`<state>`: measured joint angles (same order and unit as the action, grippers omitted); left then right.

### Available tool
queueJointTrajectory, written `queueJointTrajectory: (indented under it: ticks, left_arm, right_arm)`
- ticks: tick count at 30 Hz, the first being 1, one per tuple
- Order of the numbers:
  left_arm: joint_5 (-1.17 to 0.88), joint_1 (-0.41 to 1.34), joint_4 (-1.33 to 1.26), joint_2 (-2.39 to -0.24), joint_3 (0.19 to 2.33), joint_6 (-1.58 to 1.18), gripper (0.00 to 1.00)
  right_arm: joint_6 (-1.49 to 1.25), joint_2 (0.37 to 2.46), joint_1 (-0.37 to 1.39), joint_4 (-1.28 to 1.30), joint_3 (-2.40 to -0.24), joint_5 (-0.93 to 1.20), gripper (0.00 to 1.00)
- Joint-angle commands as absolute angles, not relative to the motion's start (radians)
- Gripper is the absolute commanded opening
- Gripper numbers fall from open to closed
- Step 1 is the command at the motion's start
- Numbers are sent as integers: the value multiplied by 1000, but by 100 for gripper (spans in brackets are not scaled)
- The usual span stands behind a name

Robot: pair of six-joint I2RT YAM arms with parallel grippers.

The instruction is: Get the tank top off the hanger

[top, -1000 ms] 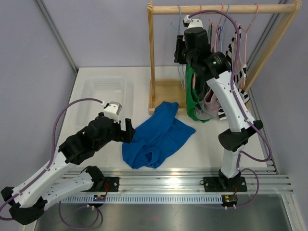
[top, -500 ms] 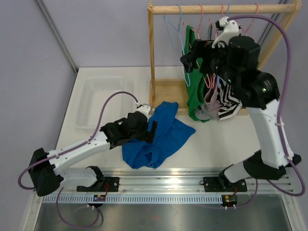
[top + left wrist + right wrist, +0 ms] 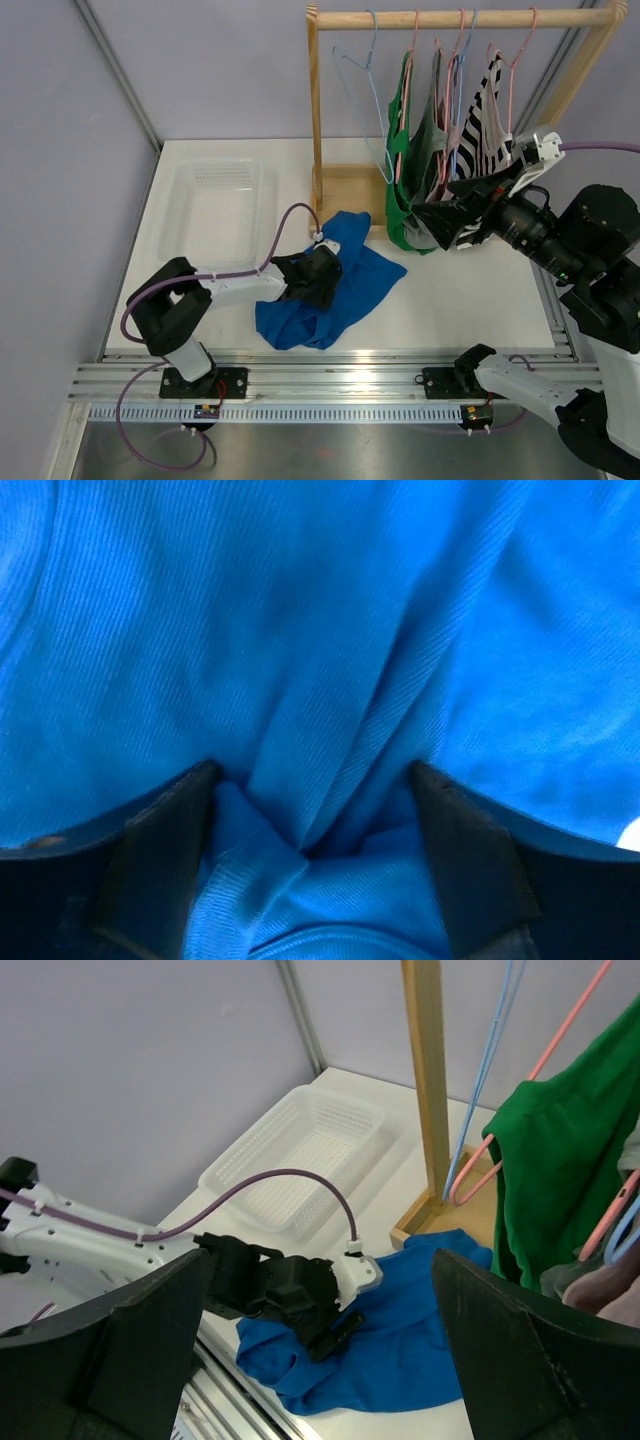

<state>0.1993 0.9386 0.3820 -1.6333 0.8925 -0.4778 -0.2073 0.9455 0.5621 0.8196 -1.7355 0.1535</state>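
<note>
The blue tank top (image 3: 345, 270) lies crumpled on the table in front of the rack, off any hanger. An empty light-blue hanger (image 3: 365, 100) hangs at the left end of the rail. My left gripper (image 3: 320, 285) presses down on the tank top's left part. In the left wrist view its fingers (image 3: 165, 840) stand partly apart on either side of a raised fold of the blue cloth (image 3: 300, 630). My right gripper (image 3: 440, 222) hangs open in the air in front of the hanging clothes, holding nothing. From there it looks down on the tank top (image 3: 420, 1350).
A wooden rack (image 3: 460, 17) at the back carries a green garment (image 3: 405, 190), a striped one (image 3: 490, 110) and others on pink and blue hangers. A white plastic basket (image 3: 215, 205) stands at the back left. The rack's base tray (image 3: 345, 190) touches the tank top's far edge.
My left arm reached right onto the blue tank top and its fingers narrowed round a fold. My right arm opened, left the hangers and swung up to the right.
</note>
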Motion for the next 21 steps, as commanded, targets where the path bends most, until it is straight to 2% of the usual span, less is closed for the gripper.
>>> queueJointTrajectory:
  ticks: [1, 4, 5, 13, 17, 21]
  left_arm:
    - [173, 957, 307, -1673, 894, -502, 54]
    - [167, 966, 328, -1684, 902, -503, 18]
    - [167, 971, 337, -1678, 907, -502, 0]
    - [421, 996, 636, -1415, 1037, -541, 0]
    - [587, 988, 782, -1257, 1188, -535, 0]
    - [632, 947, 905, -1189, 1357, -485, 0]
  right_arm:
    - [-178, 913, 561, 791, -1713, 262, 99]
    - [-166, 887, 561, 808, -1701, 247, 100]
    - [-158, 870, 561, 808, -1697, 239, 99]
    - [-156, 833, 561, 830, -1684, 184, 100]
    - [-158, 830, 563, 822, -1671, 176, 100]
    - [-155, 838, 563, 825, -1680, 155, 100]
